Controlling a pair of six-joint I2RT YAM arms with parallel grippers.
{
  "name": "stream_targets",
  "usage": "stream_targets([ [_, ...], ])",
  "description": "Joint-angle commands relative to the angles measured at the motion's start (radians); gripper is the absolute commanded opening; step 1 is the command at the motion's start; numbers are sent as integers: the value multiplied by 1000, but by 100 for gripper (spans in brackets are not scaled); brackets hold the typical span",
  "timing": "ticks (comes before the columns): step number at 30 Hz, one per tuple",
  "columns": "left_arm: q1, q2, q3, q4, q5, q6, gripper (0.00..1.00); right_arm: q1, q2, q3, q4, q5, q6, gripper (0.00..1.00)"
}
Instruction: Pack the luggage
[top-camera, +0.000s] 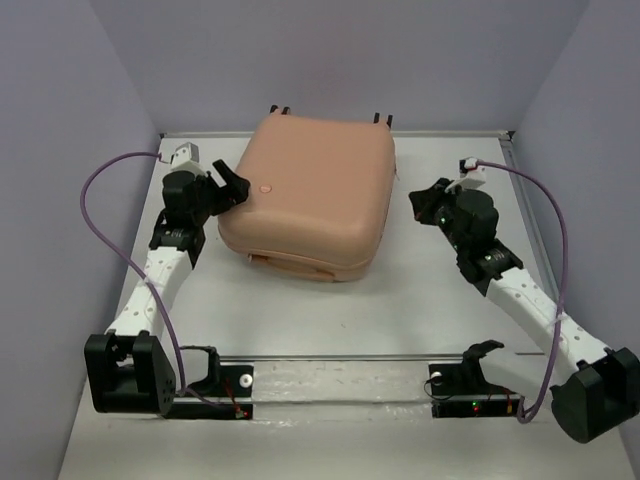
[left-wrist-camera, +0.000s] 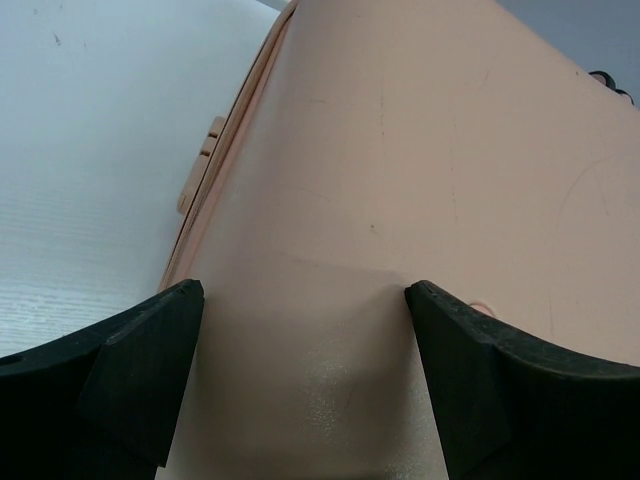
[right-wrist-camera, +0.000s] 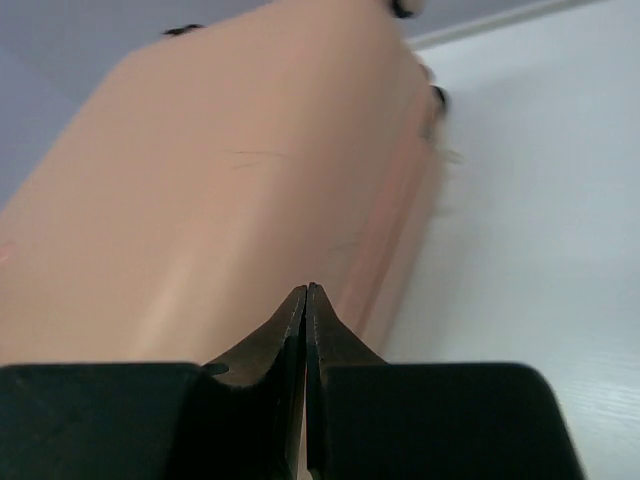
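Note:
The luggage (top-camera: 310, 195) is a peach-pink hard-shell suitcase lying closed and flat at the back middle of the table, dark wheels (top-camera: 383, 119) on its far edge. My left gripper (top-camera: 233, 187) is open at the suitcase's left corner, its fingers spread over the shell (left-wrist-camera: 400, 180) with nothing held between them. My right gripper (top-camera: 420, 203) is shut and empty, just off the suitcase's right side; in the right wrist view its closed fingertips (right-wrist-camera: 308, 292) point at the shell (right-wrist-camera: 200, 200) near the seam.
The white table (top-camera: 420, 310) is walled by grey panels on three sides. A metal rail (top-camera: 340, 358) with two black arm mounts runs along the near edge. Purple cables loop from each wrist.

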Motion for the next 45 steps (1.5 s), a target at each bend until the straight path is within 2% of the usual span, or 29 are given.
stream_targets([
  [1, -145, -45, -68, -88, 28, -74, 93, -227, 88, -26, -74, -124, 39, 7],
  [3, -204, -54, -91, -64, 6, -96, 93, -273, 229, 30, -47, -222, 27, 7],
  [9, -366, -66, -195, 28, -37, -159, 93, -273, 583, 221, 48, -423, -11, 7],
  [12, -520, -83, -227, 64, -87, -202, 93, -273, 703, 353, 64, -590, -37, 7],
  [13, -569, -88, -241, 83, -133, -215, 93, -273, 781, 427, 66, -701, -51, 7],
  [15, -706, -89, -261, 125, -195, -255, 93, -273, 887, 511, 44, -818, -73, 8],
  [17, -789, -83, -269, 157, -224, -283, 93, -273, 936, 618, -2, -846, -87, 11],
  [18, -864, -73, -270, 177, -261, -294, 93, -273, 956, 650, -19, -860, -93, 14],
  [21, -947, -45, -235, 209, -318, -298, 93, -273, 1036, 761, -120, -902, -122, 29],
  [22, -979, -25, -203, 211, -328, -282, 93, -273, 1047, 819, -150, -879, -126, 45],
  [24, -993, -20, -169, 209, -333, -260, 93, -282, 1072, 868, -219, -842, -134, 57],
  [25, -996, -22, -128, 196, -342, -225, 93, -291, 1075, 906, -253, -775, -122, 66],
  [27, -990, -28, -12, 77, -426, -174, 94, -306, 1066, 928, -272, -726, -110, 77],
  [28, -969, -34, 24, 46, -443, -153, 95, -317, 1058, 931, -281, -684, -98, 79],
  [32, -885, -97, 171, -34, -425, -91, 95, -368, 987, 904, -292, -633, -91, 90],
  [35, -736, -126, 273, -93, -419, -62, 96, -392, 903, 867, -298, -606, -103, 96],
  [36, -629, -132, 285, -91, -366, -73, 96, -403, 879, 856, -296, -597, -110, 98],
  [37, -575, -129, 311, -93, -345, -79, 96, -403, 856, 849, -300, -590, -116, 100],
  [42, -287, -62, 304, -39, -209, -168, 97, -403, 696, 761, -301, -547, -172, 100],
  [45, -185, 7, 294, 10, -100, -226, 97, -403, 604, 706, -296, -535, -199, 100],
])
